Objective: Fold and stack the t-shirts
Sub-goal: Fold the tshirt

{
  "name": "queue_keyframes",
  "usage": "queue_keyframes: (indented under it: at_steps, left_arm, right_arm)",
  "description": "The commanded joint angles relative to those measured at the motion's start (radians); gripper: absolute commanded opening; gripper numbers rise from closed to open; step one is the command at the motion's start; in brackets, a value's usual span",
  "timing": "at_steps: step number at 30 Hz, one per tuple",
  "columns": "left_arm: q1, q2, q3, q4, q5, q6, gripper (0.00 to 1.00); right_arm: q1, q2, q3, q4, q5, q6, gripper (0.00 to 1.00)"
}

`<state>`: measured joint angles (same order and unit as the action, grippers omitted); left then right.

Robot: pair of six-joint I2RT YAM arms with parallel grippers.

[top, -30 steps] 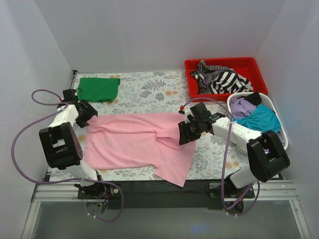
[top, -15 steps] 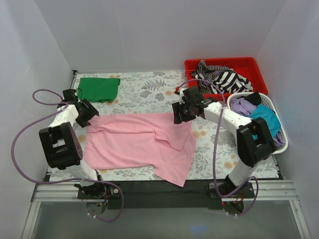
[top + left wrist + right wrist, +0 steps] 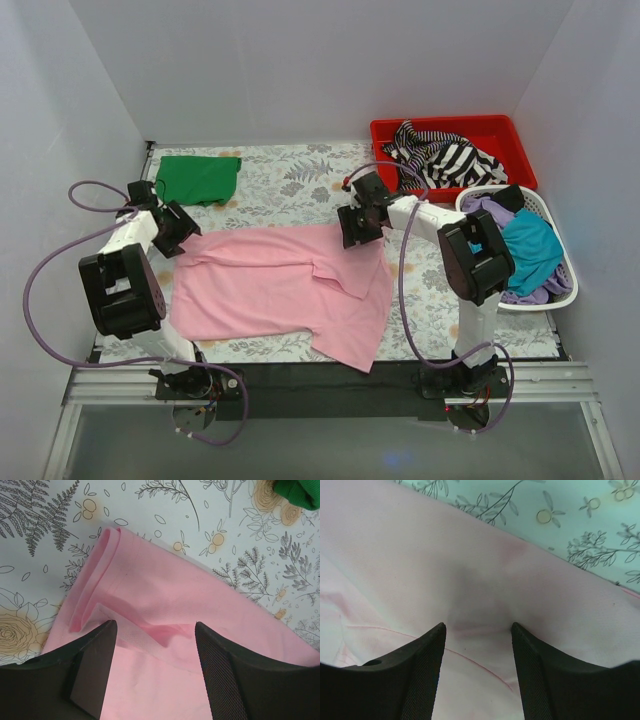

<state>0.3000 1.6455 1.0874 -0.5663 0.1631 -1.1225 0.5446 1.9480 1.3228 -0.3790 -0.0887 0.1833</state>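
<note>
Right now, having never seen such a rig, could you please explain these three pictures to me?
Two robot arms are bolted to a flowered table. The wide picture looks down from above; the other two come from a camera on each wrist. A pink t-shirt lies spread out, a folded green t-shirt at the far left. A red tray holds a striped shirt; a white basket holds a teal shirt and a purple shirt. The left gripper and right gripper are open over the pink shirt's far edge, holding nothing.

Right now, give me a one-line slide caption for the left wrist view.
Open jaws over the pink t-shirt, its corner folded, on floral table cover; green t-shirt top right.
</note>
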Motion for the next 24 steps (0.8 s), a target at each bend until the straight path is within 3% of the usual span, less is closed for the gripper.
queue_keyframes:
  at_steps: [1, 9, 12, 16, 20, 24]
  left_arm:
    - [0.007, 0.039, 0.02, 0.008, -0.039, 0.013, 0.62]
    - [0.008, 0.229, 0.129, -0.053, -0.191, 0.024, 0.62]
    - [0.008, 0.217, 0.147, -0.06, -0.241, 0.023, 0.61]
    - [0.008, 0.159, 0.15, -0.043, -0.232, 0.026, 0.61]
    - [0.008, 0.139, 0.157, -0.037, -0.093, 0.018, 0.61]
    - [0.008, 0.125, 0.177, -0.006, -0.067, 0.006, 0.61]
  right_arm:
    - [-0.04, 0.089, 0.035, -0.011, 0.075, 0.027, 0.62]
    - [-0.129, 0.144, 0.075, -0.029, 0.07, 0.051, 0.63]
    - [-0.129, 0.146, 0.075, -0.032, 0.07, 0.03, 0.62]
    - [-0.129, 0.144, 0.073, -0.037, 0.047, 0.009, 0.62]
    - [-0.126, 0.138, 0.07, -0.032, -0.019, -0.01, 0.62]
    - [-0.124, 0.135, 0.075, -0.034, -0.045, -0.027, 0.61]
